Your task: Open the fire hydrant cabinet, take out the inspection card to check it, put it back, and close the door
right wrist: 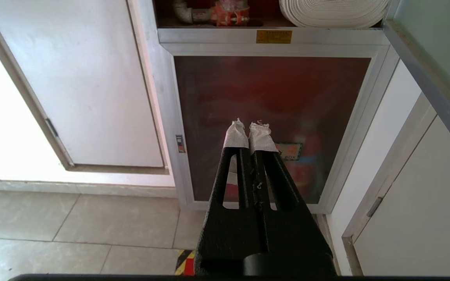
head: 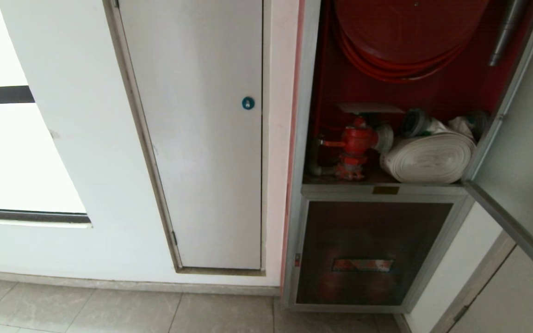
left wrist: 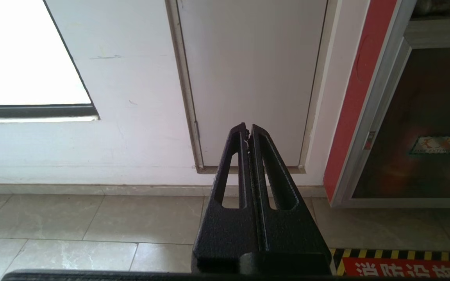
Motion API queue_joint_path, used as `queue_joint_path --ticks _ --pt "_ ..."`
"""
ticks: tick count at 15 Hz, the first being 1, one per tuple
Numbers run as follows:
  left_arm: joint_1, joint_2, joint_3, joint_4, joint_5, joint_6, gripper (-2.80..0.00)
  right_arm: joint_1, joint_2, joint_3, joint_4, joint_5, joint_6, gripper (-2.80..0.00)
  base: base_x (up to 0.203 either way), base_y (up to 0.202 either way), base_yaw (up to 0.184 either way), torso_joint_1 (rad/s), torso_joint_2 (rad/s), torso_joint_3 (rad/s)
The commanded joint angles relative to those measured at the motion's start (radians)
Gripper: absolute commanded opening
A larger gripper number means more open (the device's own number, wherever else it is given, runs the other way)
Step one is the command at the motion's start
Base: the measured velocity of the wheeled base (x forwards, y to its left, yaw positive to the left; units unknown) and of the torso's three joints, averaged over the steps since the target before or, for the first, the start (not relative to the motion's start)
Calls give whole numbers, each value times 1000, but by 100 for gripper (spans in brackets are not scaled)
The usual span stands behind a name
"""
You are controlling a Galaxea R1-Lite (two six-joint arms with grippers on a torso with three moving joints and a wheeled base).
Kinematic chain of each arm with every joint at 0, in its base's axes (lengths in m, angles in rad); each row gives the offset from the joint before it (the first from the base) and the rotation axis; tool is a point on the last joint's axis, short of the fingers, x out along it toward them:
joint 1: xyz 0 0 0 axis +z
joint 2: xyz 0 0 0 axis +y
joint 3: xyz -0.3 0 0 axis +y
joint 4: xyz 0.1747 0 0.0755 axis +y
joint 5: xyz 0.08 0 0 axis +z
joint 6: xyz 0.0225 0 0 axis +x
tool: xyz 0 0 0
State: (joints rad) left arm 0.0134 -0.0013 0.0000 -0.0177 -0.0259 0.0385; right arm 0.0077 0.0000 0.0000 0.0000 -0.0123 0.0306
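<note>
Fire hydrant cabinet (head: 315,92) open: upper door (head: 521,152) swung wide toward the right, red interior exposed with hose reel (head: 405,41), red valve (head: 356,143) and white rolled hose (head: 428,159) on the shelf. No inspection card clearly identifiable; possibly the pale flat piece above the valve (head: 370,108), but cannot tell. Left gripper (left wrist: 248,130) closed and empty, aimed low at the white door (left wrist: 252,78). Right gripper (right wrist: 249,130) closed and empty too, tape-wrapped tips facing the lower glass panel (right wrist: 272,121), below the shelf. Risks from here: reaching in and snagging the valve or nudging the hose roll off the shelf; mistaking another flat piece for the card; clipping the door's edge, standing out close on the right side.
</note>
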Motion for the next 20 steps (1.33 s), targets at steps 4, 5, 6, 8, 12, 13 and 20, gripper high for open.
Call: queue_joint_path --ticks 4,5,6,8,12,13,20 --pt "0 1 6 1 0 1 -280 0 -2 0 -1 0 0 -280 0 0 0 0 0 0" --pt "0 1 6 1 1 1 -280 1 -2 0 0 0 0 -280 0 0 0 0 0 0" --pt "0 1 6 1 1 1 -280 0 -2 0 -1 0 0 -280 0 0 0 0 0 0" --pt "0 1 6 0 0 1 -280 2 -2 0 0 0 0 -280 39 0 -2 0 -1 1" --pt "0 1 6 1 0 1 -280 1 -2 0 0 0 0 -280 191 0 -2 10 4 -1" --pt "0 1 6 1 1 1 -280 0 -2 0 0 0 0 -280 191 0 0 5 0 2" --pt "0 1 6 1 1 1 -280 1 -2 0 0 0 0 -280 196 0 -1 4 1 3"
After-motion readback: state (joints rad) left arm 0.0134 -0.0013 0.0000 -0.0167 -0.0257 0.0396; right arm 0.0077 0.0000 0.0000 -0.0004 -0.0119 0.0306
